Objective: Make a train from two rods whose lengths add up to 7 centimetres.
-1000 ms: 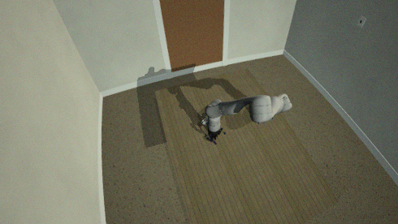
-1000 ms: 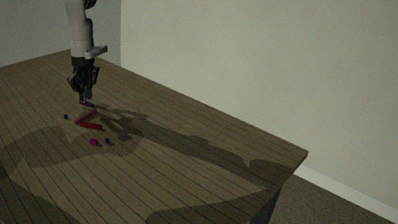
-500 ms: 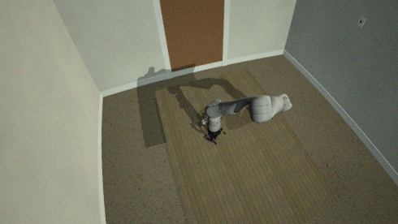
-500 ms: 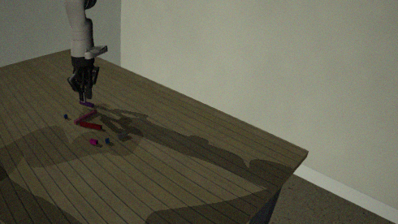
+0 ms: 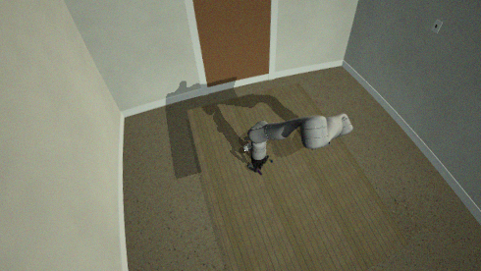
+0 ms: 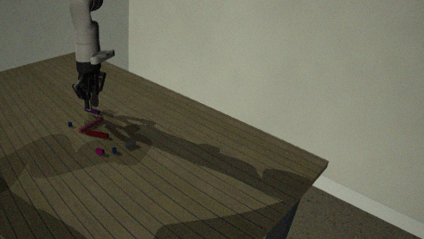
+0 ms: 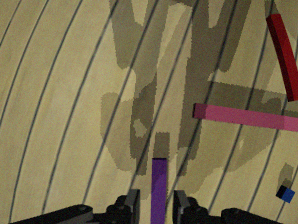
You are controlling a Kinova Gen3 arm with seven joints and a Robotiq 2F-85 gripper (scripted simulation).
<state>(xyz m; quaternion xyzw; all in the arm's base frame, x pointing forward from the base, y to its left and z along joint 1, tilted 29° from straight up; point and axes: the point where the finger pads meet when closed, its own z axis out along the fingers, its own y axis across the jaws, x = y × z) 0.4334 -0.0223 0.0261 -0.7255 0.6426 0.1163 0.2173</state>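
Observation:
A purple rod (image 7: 158, 196) lies flat on the wooden table, with its near end between my fingers. It also shows in the exterior view (image 6: 93, 111). My gripper (image 7: 156, 203) points straight down over that end. The fingers stand a little apart on either side of the rod, with a small gap on each side. The gripper also shows in the exterior view (image 6: 90, 103) and the top view (image 5: 257, 166). One small blue rod (image 6: 70, 124) lies left of the pink rod. Another blue rod (image 6: 114, 150) lies nearer the table's middle.
A pink rod (image 7: 246, 116) lies crosswise just beyond the purple rod and apart from it. A red rod (image 7: 285, 56) lies past the pink rod (image 6: 91, 125) and shows in the exterior view (image 6: 96, 134). A short magenta rod (image 6: 99, 151) lies beside the second blue rod.

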